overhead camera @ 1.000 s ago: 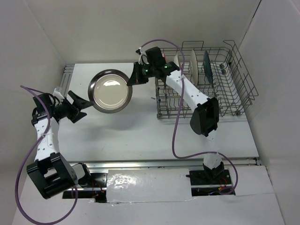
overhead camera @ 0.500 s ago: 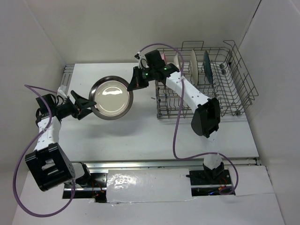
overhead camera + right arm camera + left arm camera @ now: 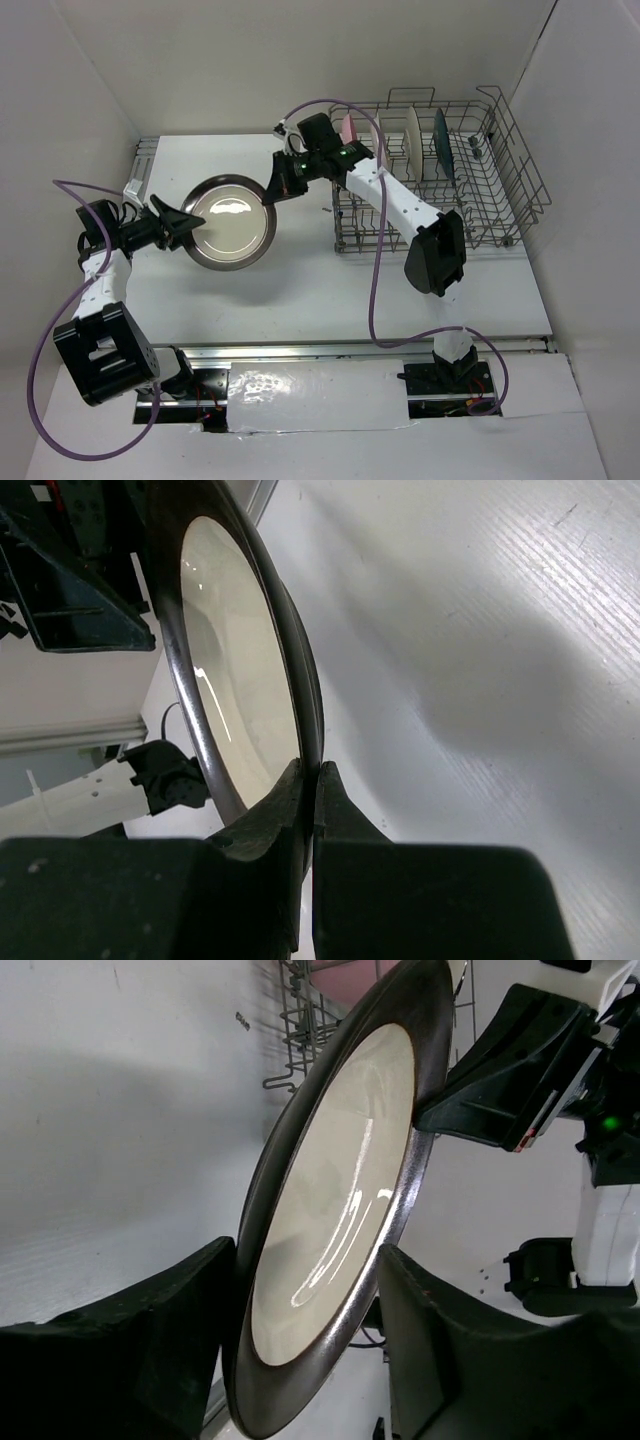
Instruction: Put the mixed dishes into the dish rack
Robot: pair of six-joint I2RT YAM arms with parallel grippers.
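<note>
Over the table (image 3: 300,290), right gripper (image 3: 271,190) pinches the tilted brown-rimmed plate (image 3: 232,222); left gripper (image 3: 186,228) wide.

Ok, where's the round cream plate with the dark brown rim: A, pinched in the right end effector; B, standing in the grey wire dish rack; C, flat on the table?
A: the right end effector is shut on the rim of the round cream plate with the dark brown rim, outside the grey wire dish rack.
</note>
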